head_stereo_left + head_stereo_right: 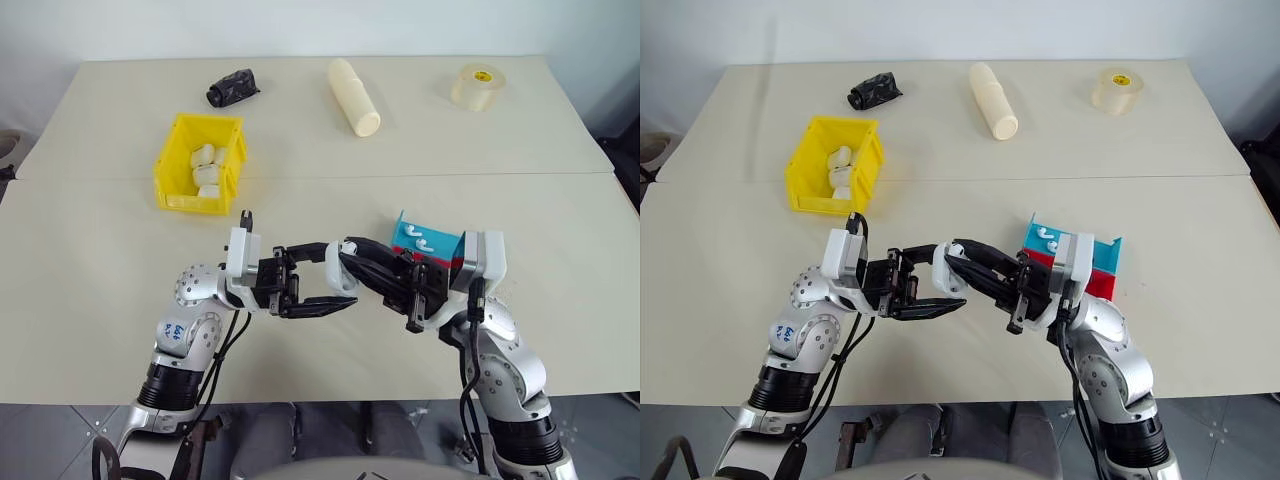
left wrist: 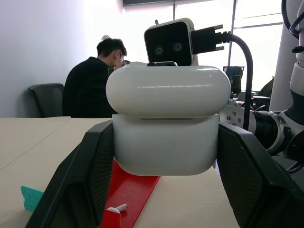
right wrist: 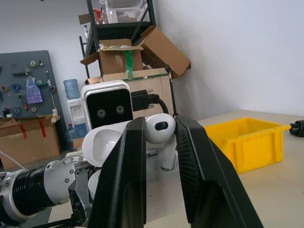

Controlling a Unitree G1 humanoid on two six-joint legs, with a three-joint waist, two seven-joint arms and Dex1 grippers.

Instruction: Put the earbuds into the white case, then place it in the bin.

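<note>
Case, glossy, rigid and likely slippery, sits clamped at its sides in the left pincer; right pincer pinches an earbud.

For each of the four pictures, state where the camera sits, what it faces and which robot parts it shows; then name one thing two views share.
Left eye view: on the head, facing down over the table; both arms, the bin.
Right eye view: beside it, same scene.
Left wrist view: on the left wrist, facing the white case between its end effector's fingers; a seated person behind.
Right wrist view: on the right wrist, facing an earbud pinched by the right end effector.
Shared: both wrist views show the white case.
</note>
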